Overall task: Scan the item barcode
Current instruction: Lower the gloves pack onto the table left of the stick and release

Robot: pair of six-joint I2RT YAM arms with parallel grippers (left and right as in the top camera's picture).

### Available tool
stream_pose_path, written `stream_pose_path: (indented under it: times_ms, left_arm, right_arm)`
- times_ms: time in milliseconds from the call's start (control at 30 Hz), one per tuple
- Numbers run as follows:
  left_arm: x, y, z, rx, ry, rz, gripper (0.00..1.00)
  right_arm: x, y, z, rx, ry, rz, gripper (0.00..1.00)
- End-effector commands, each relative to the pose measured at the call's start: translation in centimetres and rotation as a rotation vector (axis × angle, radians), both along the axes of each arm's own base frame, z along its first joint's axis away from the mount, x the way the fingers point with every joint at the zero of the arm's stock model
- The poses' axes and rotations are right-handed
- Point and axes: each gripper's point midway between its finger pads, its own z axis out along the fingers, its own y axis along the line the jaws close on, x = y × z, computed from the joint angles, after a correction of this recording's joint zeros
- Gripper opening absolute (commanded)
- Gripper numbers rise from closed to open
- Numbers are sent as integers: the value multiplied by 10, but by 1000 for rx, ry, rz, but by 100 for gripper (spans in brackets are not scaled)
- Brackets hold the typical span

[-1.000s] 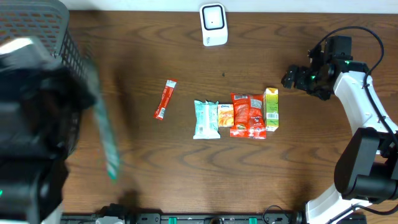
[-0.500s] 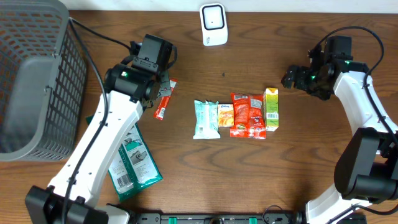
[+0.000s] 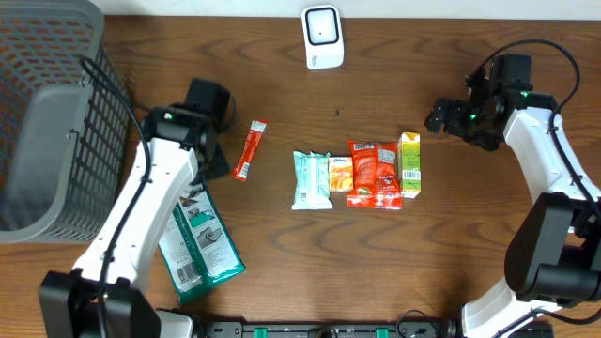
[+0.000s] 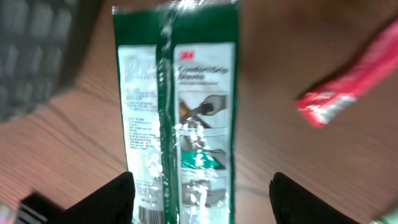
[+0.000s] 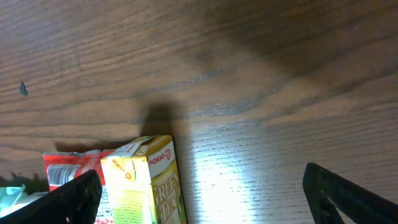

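Green packet (image 3: 202, 246): flat on the table (image 3: 282, 272) beside the basket (image 3: 103, 84), printed side up, under my left arm, not gripped
Left pincer (image 4: 200, 198): fingers apart, one on either side of the packet from above, touching nothing I can see
Right pincer (image 3: 439, 118): spread wide and empty, near the juice carton (image 3: 409, 164), likely keeping the middle free
Scanner (image 3: 322, 36): at the far edge, well apart from the packet; I judge the barcode must face its window

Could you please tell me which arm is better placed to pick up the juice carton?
Right. The right gripper, jaws open, hangs beside the juice carton; the left gripper is far off over the green packet.
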Motion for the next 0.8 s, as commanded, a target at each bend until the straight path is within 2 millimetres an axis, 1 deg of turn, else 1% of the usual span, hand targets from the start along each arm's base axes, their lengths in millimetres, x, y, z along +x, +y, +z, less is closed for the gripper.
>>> stream_pose_path:
  times_ms: [0, 100, 167, 233, 267, 300, 433, 533, 600, 700, 767]
  left_arm:
    - [-16, 17, -29, 26, 36, 81, 70]
    - [-26, 31, -51, 44, 46, 148, 69]
    - [-32, 41, -64, 43, 50, 195, 65]
    - [-37, 49, -74, 37, 52, 233, 58]
    - [-40, 51, -79, 22, 56, 252, 56]
    - [-45, 52, -89, -31, 68, 280, 55]
    - [-52, 46, -107, -170, 92, 296, 56]
    - [-58, 48, -116, -199, 96, 308, 56]
    - [-58, 48, -121, -202, 84, 305, 56]
    - [-48, 34, -132, -257, 32, 256, 55]
    - [-40, 30, -133, -260, -3, 237, 56]
  right_arm:
    - [-1, -2, 9, -10, -23, 3, 99]
    - [-1, -2, 9, -10, -23, 3, 99]
    - [-1, -2, 9, -10, -23, 3, 99]
    - [-1, -2, 9, -10, -23, 3, 99]
    - [-1, -2, 9, -10, -23, 3, 99]
    - [-1, -2, 9, -10, -23, 3, 99]
    - [-1, -2, 9, -10, -23, 3, 99]
    - [-1, -2, 9, -10, -23, 3, 99]
    - [-1, -2, 9, -10, -23, 3, 99]
    - [-1, -2, 9, -10, -23, 3, 99]
    - [-1, -2, 9, -11, -23, 2, 99]
